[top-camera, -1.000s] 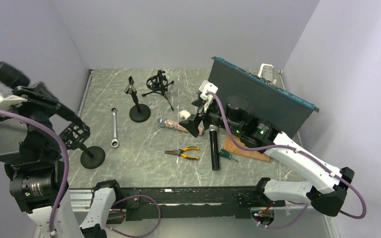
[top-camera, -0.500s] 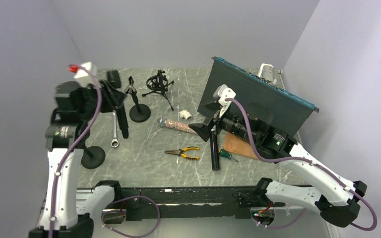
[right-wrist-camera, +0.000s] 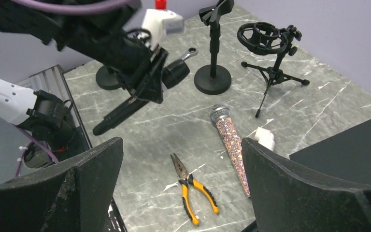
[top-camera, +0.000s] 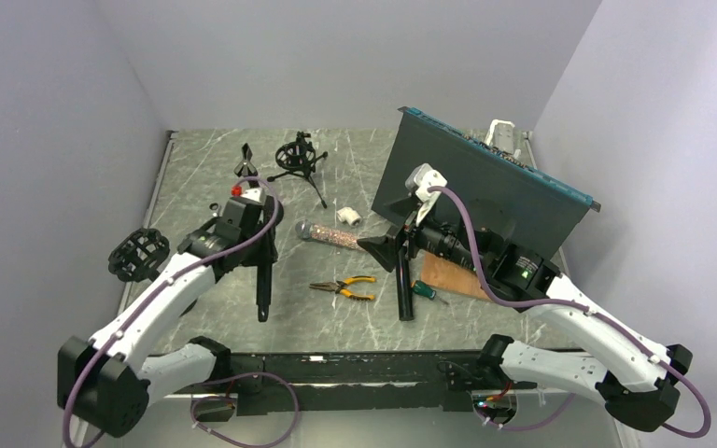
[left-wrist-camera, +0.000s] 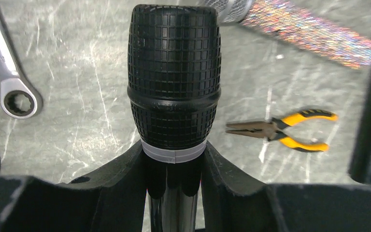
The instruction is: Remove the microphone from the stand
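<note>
Above the table (top-camera: 196, 177), the left gripper (left-wrist-camera: 174, 166) holds the mic (left-wrist-camera: 174, 72) tight, clear of its stand (top-camera: 138, 254) (the lifting-out looks done). Next it likely needs a soft set-down. The right gripper (top-camera: 385, 250) gapes wide, empty.

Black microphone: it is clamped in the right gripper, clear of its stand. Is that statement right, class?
Not quite. The left wrist view shows the black microphone clamped in the left gripper, not the right; the right gripper is open and empty. The microphone is indeed clear of its stand.
</note>
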You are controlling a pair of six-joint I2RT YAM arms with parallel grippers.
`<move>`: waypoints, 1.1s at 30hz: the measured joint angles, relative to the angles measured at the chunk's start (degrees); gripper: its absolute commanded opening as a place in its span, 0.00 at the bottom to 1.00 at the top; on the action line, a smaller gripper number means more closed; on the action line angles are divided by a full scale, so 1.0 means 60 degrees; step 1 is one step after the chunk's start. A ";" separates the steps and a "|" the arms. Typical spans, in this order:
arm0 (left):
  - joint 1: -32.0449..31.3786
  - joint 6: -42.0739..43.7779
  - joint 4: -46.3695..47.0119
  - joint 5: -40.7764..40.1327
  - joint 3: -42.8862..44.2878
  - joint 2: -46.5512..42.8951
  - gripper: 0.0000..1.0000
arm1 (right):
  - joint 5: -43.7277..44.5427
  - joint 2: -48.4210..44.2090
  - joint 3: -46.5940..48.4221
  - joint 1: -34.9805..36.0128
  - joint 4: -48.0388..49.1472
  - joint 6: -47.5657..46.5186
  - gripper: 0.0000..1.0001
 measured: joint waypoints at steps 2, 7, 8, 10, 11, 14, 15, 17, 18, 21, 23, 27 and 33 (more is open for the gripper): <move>-0.0146 -0.0168 0.0237 -0.0321 -0.0291 0.0474 0.00 | 0.0000 -0.0015 -0.0029 0.0000 0.0000 0.0036 0.94; -0.0310 -0.0477 0.1060 -0.0681 -0.0980 0.1566 0.01 | 0.0004 -0.0193 -0.0204 0.0000 0.0000 0.0146 0.94; -0.0379 -0.0521 0.1224 -0.0674 -0.1089 0.1774 0.01 | 0.0004 -0.0237 -0.0251 0.0000 0.0000 0.0164 0.94; -0.0514 -0.0586 0.1413 -0.0601 -0.1173 0.2076 0.04 | 0.0004 -0.0306 -0.0339 0.0000 -0.0004 0.0189 0.94; -0.0605 -0.0667 0.1541 -0.0572 -0.1206 0.2229 0.06 | 0.0004 -0.0328 -0.0382 0.0000 -0.0004 0.0219 0.94; -0.0918 -0.0820 0.1880 -0.0477 -0.1268 0.2667 0.10 | 0.0000 -0.0342 -0.0481 0.0000 -0.0026 0.0288 0.94; -0.1020 -0.0878 0.1956 -0.0455 -0.1268 0.2812 0.13 | 0.0000 -0.0342 -0.0503 0.0000 -0.0033 0.0306 0.94; -0.1257 -0.0987 0.2178 -0.0437 -0.1271 0.3180 0.20 | -0.0004 -0.0342 -0.0568 0.0000 -0.0029 0.0357 0.94; -0.1359 -0.1035 0.2244 -0.0437 -0.1268 0.3337 0.22 | -0.0004 -0.0342 -0.0590 0.0000 -0.0029 0.0372 0.94; -0.1617 -0.1173 0.2448 -0.0448 -0.1330 0.3697 0.29 | -0.0004 -0.0342 -0.0608 0.0000 -0.0036 0.0426 0.94; -0.1716 -0.1220 0.2579 -0.0463 -0.1410 0.3818 0.37 | -0.0004 -0.0342 -0.0608 0.0000 -0.0036 0.0433 0.94; -0.1745 -0.1271 0.2747 -0.0499 -0.1421 0.3829 0.59 | -0.0007 -0.0342 -0.0634 0.0000 -0.0055 0.0466 0.94; -0.1781 -0.1399 0.3180 -0.0481 -0.1603 0.3687 0.67 | -0.0015 -0.0342 -0.0732 0.0000 -0.0098 0.0535 0.94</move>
